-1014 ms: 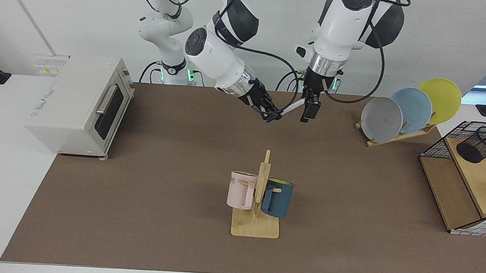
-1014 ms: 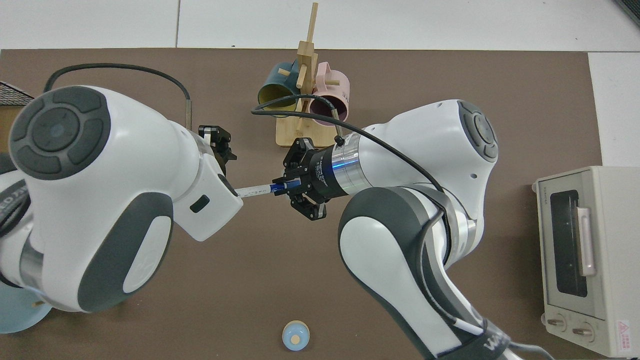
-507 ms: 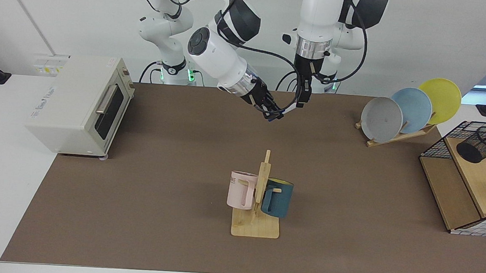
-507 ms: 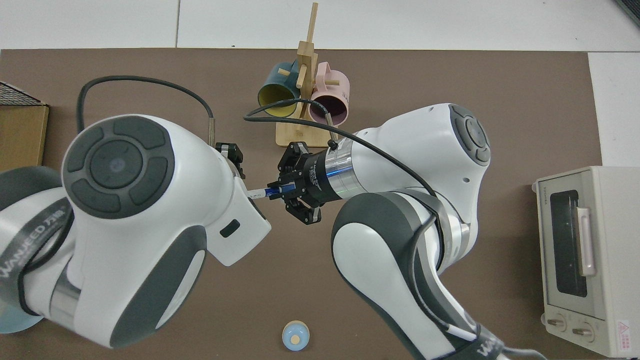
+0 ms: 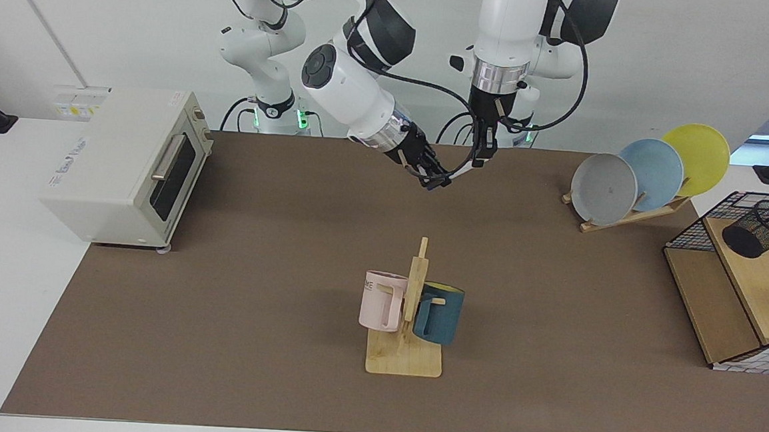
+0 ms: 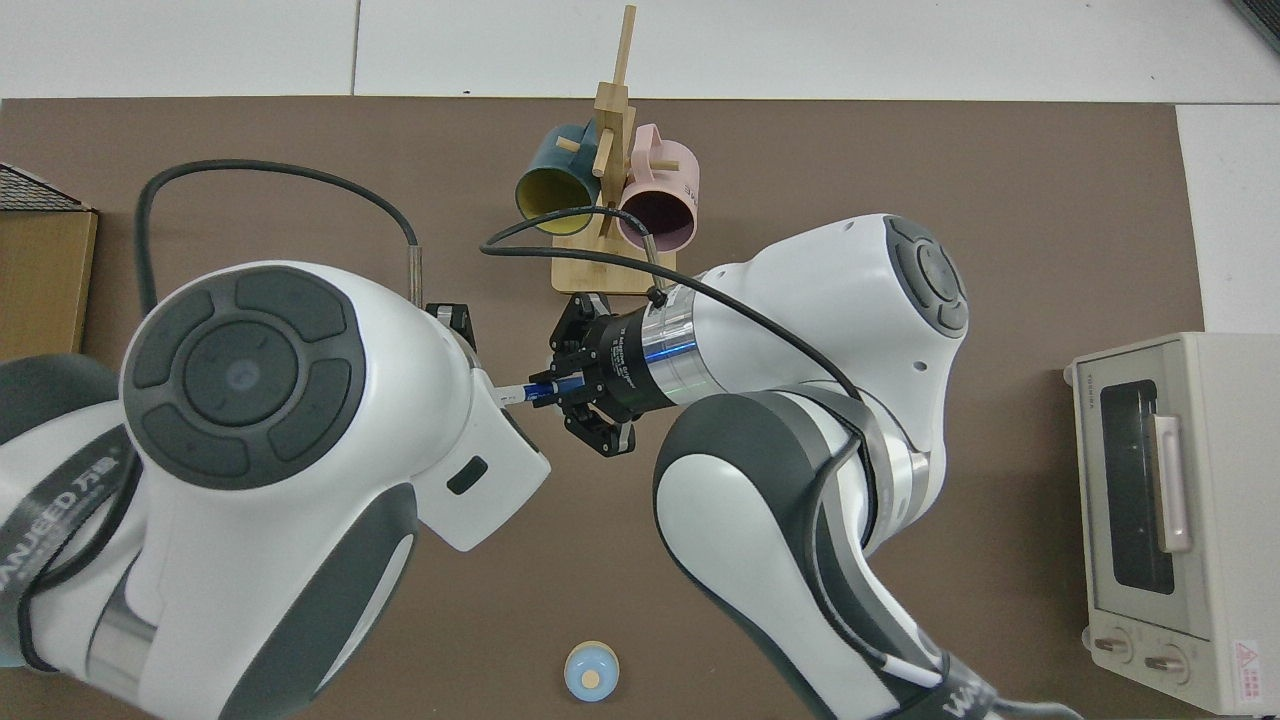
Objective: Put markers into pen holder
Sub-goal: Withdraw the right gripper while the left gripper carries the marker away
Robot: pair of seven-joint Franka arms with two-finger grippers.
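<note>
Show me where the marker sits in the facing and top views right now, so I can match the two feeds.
Facing view: the marker is in the air above the mat's far edge, spanning from the right gripper up to the left gripper.
Top view: the marker is near centre, its other end hidden under an arm.
Shared landmark: the mug rack.

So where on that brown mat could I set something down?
Bare mat between the toaster and the mug rack, and between that rack and the shelf. Crowded at the back middle: right gripper and left gripper meet at the marker.
</note>
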